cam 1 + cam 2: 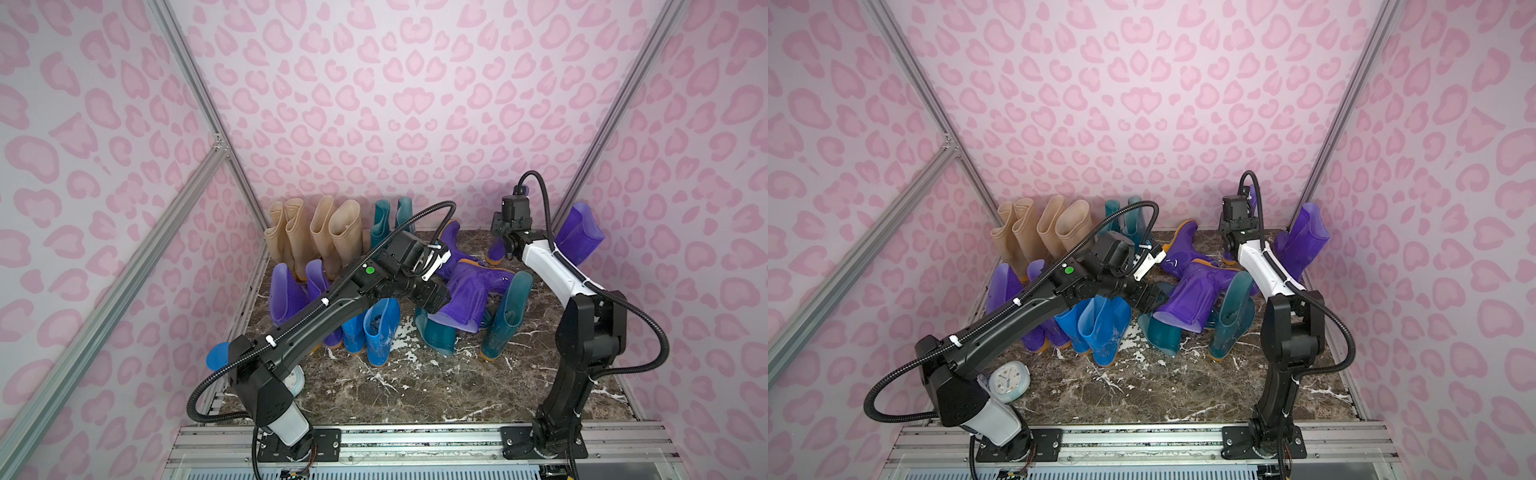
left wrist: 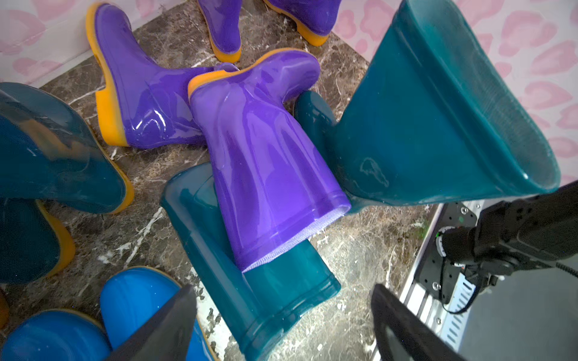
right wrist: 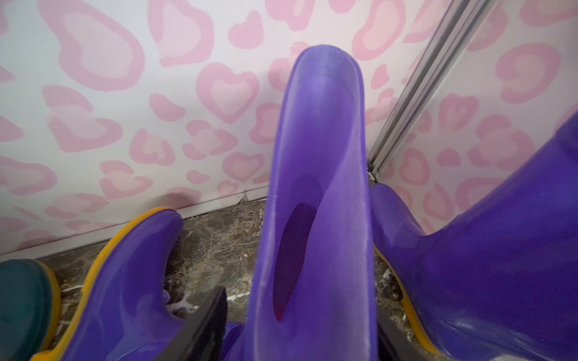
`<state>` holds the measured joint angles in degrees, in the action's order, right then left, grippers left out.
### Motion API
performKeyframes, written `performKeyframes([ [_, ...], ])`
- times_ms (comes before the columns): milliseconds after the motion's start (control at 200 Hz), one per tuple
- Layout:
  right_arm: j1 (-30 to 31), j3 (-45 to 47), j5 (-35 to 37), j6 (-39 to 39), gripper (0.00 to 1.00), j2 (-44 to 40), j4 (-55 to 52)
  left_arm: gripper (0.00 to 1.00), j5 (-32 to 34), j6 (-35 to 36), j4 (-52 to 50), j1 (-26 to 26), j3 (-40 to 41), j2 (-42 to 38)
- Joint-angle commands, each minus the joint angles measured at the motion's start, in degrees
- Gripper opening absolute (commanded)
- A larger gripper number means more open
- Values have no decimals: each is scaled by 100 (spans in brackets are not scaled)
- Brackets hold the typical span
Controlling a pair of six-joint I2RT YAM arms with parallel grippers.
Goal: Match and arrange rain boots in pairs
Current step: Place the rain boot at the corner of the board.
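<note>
Your left gripper [image 2: 281, 293] hangs wide open and empty above the cuff of the teal boot [image 2: 194, 225] that lies under the fallen purple boot [image 2: 266, 175]. Just beyond that fallen boot your right gripper [image 3: 300, 306] straddles an upright purple boot [image 3: 316, 140], jaws parted wider than its shaft, not clamping it. Four beige boots [image 1: 316, 232] stand upright, well apart from the fallen boot
</note>
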<state>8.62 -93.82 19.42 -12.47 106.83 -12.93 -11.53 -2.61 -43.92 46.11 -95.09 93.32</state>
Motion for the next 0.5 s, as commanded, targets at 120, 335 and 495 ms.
performKeyframes([
  [120, -1, 143, -268, -335, 69, -394, 23, 89, 456, 381, -704, 139, -203, 31],
  [335, 421, 451, -166, -514, 70, -1095, -124, 89, 974, 808, -1149, 557, -539, 239],
  [495, 959, 1452, 263, -502, 71, -2262, 147, 89, 1054, 1064, -901, 698, -244, 157],
])
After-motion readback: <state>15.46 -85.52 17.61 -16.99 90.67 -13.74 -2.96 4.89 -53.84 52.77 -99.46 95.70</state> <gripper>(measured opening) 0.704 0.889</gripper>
